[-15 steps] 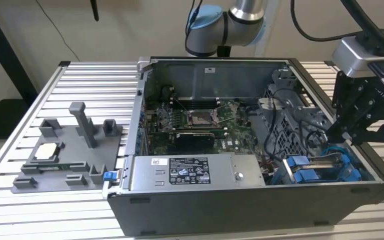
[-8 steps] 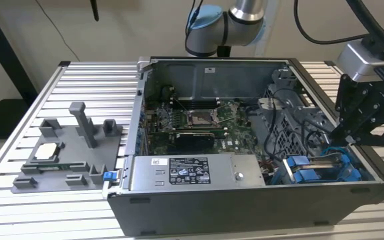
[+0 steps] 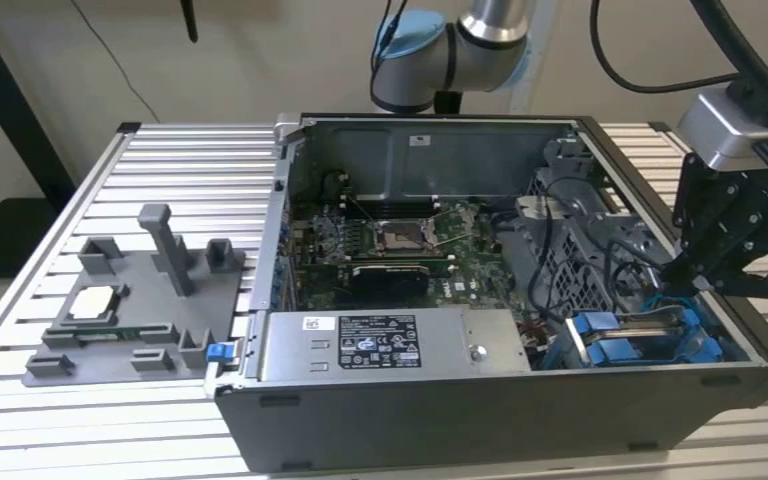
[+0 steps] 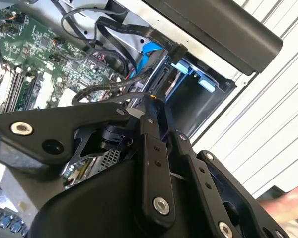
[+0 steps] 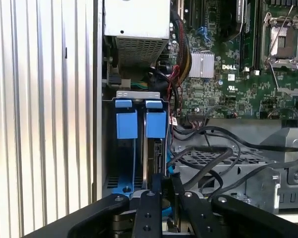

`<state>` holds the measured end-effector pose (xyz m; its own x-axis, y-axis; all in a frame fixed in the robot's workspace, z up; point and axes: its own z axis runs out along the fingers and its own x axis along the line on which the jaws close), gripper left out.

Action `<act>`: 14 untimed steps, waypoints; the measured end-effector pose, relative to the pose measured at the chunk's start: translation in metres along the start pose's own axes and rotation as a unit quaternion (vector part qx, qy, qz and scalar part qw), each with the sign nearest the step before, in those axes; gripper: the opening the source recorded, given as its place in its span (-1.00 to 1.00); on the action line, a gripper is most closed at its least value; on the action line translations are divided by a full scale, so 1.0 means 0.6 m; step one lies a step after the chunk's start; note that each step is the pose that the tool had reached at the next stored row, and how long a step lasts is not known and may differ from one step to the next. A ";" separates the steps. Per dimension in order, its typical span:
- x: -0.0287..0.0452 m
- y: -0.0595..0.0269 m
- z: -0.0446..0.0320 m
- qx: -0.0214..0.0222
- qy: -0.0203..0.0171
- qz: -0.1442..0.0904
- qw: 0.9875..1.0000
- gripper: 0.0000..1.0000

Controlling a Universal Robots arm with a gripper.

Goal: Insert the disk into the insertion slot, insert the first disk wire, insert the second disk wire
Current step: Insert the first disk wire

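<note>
— So, what are you standing over?

— Over a counter (image 3: 157, 160) of ribbed aluminium slats, with a plain beige wall (image 3: 224, 60) behind it. An open computer case (image 3: 491, 410) lies on the slats. On the exterior view's left sits a grey fixture tray (image 3: 117, 320) with a processor chip (image 3: 95, 303) on it.

— And your claw?

— My claw (image 3: 688, 272) hangs at the case's corner on the exterior view's right, just above the blue rails of the insertion slot (image 3: 598, 340). From that camera I cannot judge its tips. In both wrist views they are drawn close together, but I cannot tell whether anything is nipped between them.

— Where is the disk?

— The first wrist view looks along the cage. The disk (image 5: 156, 151) stands on edge inside it, in the bay farther from the case wall, with a blue tab (image 5: 156, 124) at its far end. My tips sit right over its near end. Black cables (image 5: 213, 158) loop just beside it.

— What does the exterior view add?

— The motherboard (image 3: 398, 240) across the case floor, and the silver power supply box (image 3: 384, 345) along the near wall, just beside the slot. My arm (image 3: 478, 40) stands behind the case. The second wrist view gives the case's black edge (image 4: 223, 29) and the slats beyond it.
</note>
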<state>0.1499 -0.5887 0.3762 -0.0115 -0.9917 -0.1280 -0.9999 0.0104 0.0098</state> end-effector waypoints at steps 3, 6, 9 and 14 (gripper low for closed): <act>0.000 0.000 0.000 0.000 0.000 0.000 1.000 -1.00; 0.000 0.000 0.001 0.000 0.000 0.000 1.000 -1.00; 0.001 -0.001 0.006 0.000 0.000 0.000 1.000 -1.00; 0.002 -0.004 0.012 -0.009 0.000 0.001 1.000 -1.00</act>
<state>0.1523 -0.5889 0.3686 -0.0137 -0.9917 -0.1277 -0.9996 0.0103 0.0277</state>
